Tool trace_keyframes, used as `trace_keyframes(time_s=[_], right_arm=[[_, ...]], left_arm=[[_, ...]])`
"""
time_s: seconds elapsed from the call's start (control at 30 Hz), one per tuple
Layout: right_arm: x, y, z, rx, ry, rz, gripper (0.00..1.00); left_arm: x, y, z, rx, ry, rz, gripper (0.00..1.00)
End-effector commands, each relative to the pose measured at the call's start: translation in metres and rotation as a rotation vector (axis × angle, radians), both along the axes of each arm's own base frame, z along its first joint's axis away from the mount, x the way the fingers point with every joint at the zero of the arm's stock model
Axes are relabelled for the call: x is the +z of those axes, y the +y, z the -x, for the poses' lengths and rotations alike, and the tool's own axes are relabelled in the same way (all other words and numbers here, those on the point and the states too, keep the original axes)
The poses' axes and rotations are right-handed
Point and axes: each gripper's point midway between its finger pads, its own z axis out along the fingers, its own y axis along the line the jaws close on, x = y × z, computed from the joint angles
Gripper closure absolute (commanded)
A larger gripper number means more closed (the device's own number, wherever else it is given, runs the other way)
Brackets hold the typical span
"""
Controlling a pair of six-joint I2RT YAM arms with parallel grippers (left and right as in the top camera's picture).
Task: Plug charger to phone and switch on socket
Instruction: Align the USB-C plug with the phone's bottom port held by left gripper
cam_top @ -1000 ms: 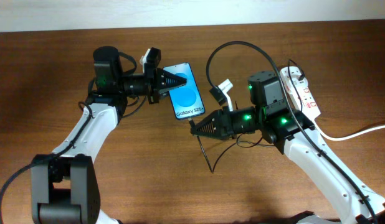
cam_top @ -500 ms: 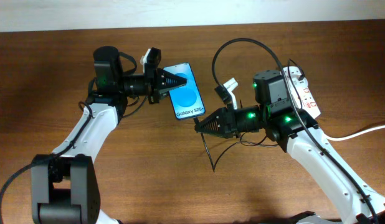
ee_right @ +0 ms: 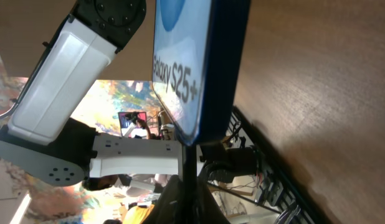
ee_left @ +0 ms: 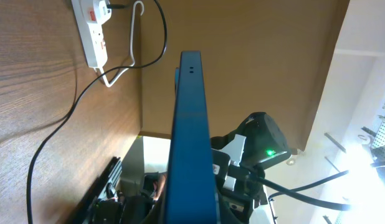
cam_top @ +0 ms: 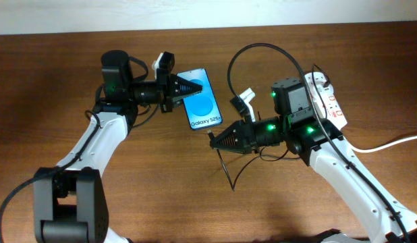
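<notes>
Left hand [cam_top: 193, 88] grips phone [cam_top: 204, 110]; right hand [cam_top: 212, 140] pinches charger [cam_top: 226, 170].

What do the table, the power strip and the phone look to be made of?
Table: wood or wood-look laminate, matte brown, grain lines visible. Power strip: smooth white moulded plastic, judging by its even surface. Phone: smooth flat front, likely glass; dark blue frame, metal or plastic, unclear.

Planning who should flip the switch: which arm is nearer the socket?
Right. The right arm sits against the socket, partly overlapping its left side in the overhead view. The left arm is far off on the other side of the phone.
</notes>
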Motion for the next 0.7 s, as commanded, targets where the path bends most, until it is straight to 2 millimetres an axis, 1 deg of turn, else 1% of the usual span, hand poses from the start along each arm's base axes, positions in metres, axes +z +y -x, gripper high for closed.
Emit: trace_keyframes(time_s=[0.0,0.67], right_arm=[[0.0054,0.0011,0.0070,0.029,0.002,-0.022,0.96],[0.0087,0.0022,0.0026,0.025,-0.040,-0.033,0.96]], left_arm=[[0.0097,-0.0011,0.0021,-0.017,-0.044,0.007,1.00],[0.0097,-0.0011,0.0022,-0.017,-0.044,0.008,1.00]])
